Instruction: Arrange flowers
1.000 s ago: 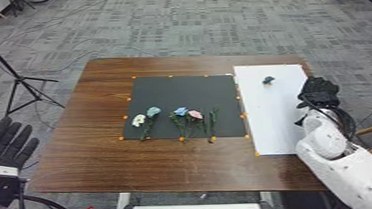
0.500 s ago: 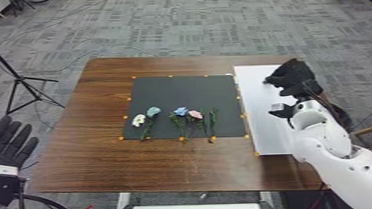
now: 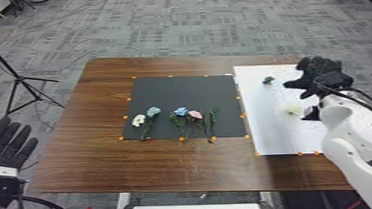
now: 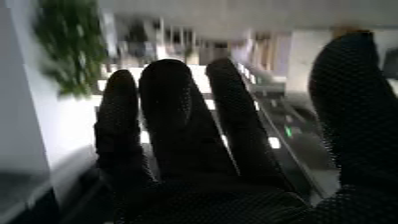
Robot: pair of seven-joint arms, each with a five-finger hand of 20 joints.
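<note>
In the head view, the left edge cuts into your left hand (image 3: 1,160). Your right arm (image 3: 345,132) covers part of the white sheet (image 3: 272,124) and the surface (image 3: 184,167) before running out of the picture. The pale thing (image 3: 293,108) beside it has no clear outline for you, the dark thing (image 3: 268,80) is too small to name, and the stems (image 3: 210,124) blend together. In the right wrist view, your right hand (image 3: 322,76) is cut off, while the leaves (image 4: 69,45) and room are blurred.

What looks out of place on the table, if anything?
A small dark piece lies on the white board and a pale one is moving in the air over it, apart from the flowers grouped on the black mat. Possibly strays.
</note>
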